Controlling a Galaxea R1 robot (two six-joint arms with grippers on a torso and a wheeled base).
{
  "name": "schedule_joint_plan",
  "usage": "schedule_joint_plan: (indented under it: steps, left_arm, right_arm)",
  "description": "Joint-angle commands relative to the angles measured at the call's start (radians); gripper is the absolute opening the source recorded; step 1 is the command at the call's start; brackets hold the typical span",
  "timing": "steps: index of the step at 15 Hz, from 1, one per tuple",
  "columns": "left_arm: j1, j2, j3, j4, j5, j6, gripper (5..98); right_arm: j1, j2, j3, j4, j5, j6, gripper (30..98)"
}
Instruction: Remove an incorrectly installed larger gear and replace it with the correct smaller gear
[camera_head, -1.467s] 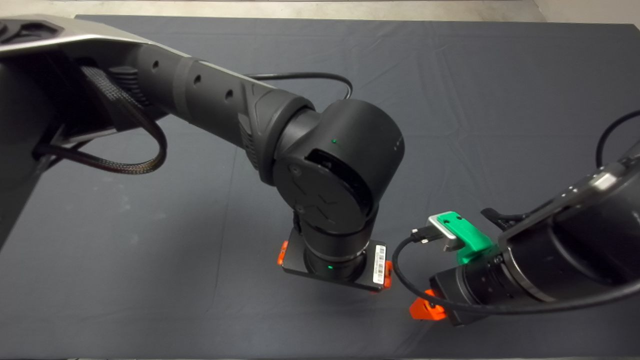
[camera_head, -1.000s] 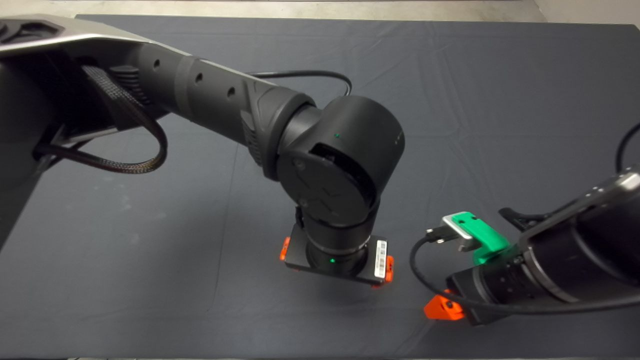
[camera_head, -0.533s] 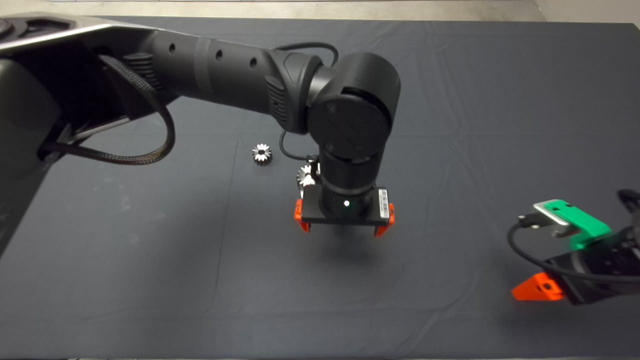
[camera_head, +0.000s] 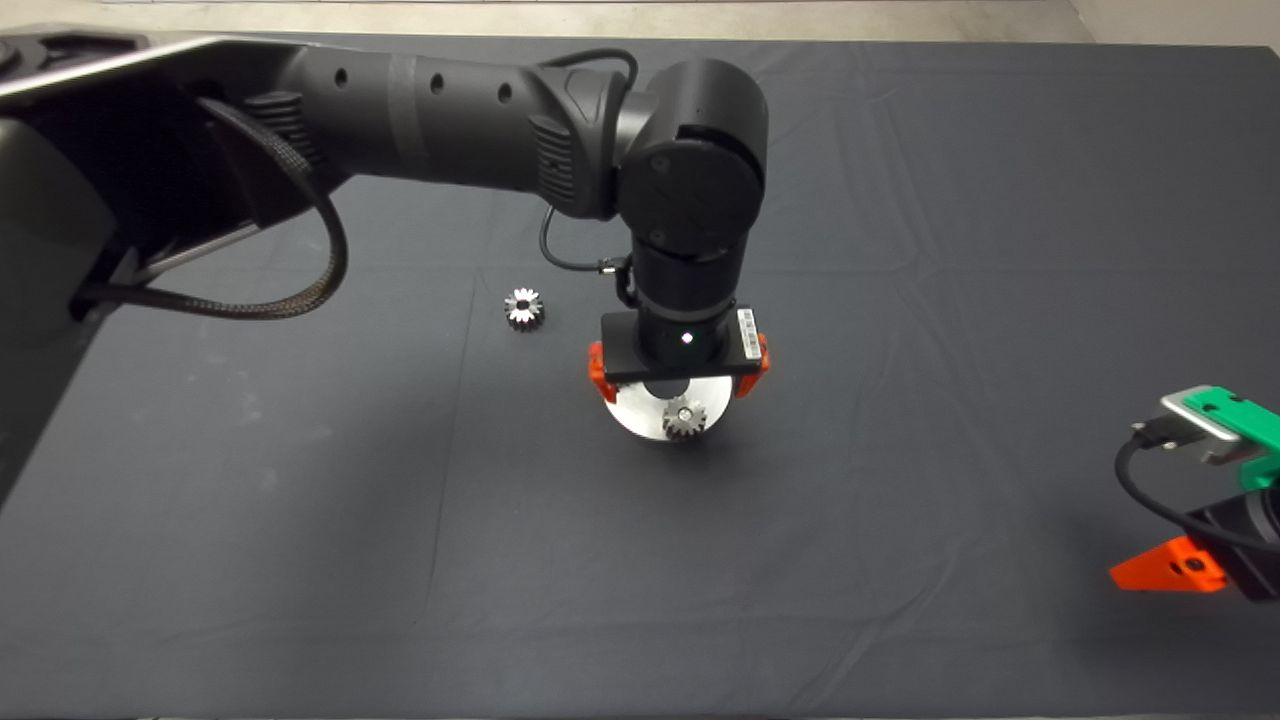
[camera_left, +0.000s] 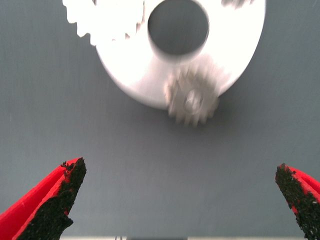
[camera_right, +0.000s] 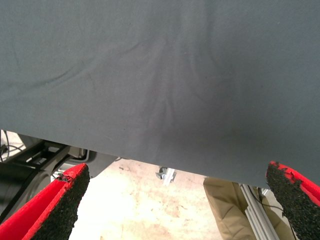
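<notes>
I see a matt dark cloth mat (camera_head: 950, 300) with soft creases. The round plate (camera_left: 235, 60) on it looks like bright, smooth metal, as does the toothed gear (camera_left: 192, 102) at its edge. My left gripper's fingers (camera_left: 55, 200) are glossy red plastic with rough, grainy black pads (camera_left: 295, 192).

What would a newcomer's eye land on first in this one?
The big black left arm reaching in over the middle of the mat, its left gripper hanging with jaws wide open just above a round silver plate. A small gear sits at that plate's near rim, and a lone gear lies apart on the mat. The right gripper waits, open, at the lower right edge.
</notes>
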Motion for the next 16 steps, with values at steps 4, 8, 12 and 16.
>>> schedule_joint_plan:
  steps: [4,8,12,16]
  left_arm:
    - [0.111,0.005,-0.035,0.145,0.032,0.052,97.7]
    - [0.175,0.005,-0.038,0.3,0.031,0.088,97.7]
    - [0.172,0.007,-0.151,0.302,0.028,0.198,97.7]
    - [0.167,0.007,-0.209,0.3,0.043,0.259,97.7]
  right_arm:
    - [0.038,-0.012,0.004,0.06,-0.091,-0.02,93.4]
    - [0.039,0.02,0.014,0.065,-0.091,-0.011,93.4]
    - [0.04,0.03,0.018,0.065,-0.088,-0.006,93.4]
    - [0.04,0.077,0.019,0.063,-0.086,0.058,93.4]
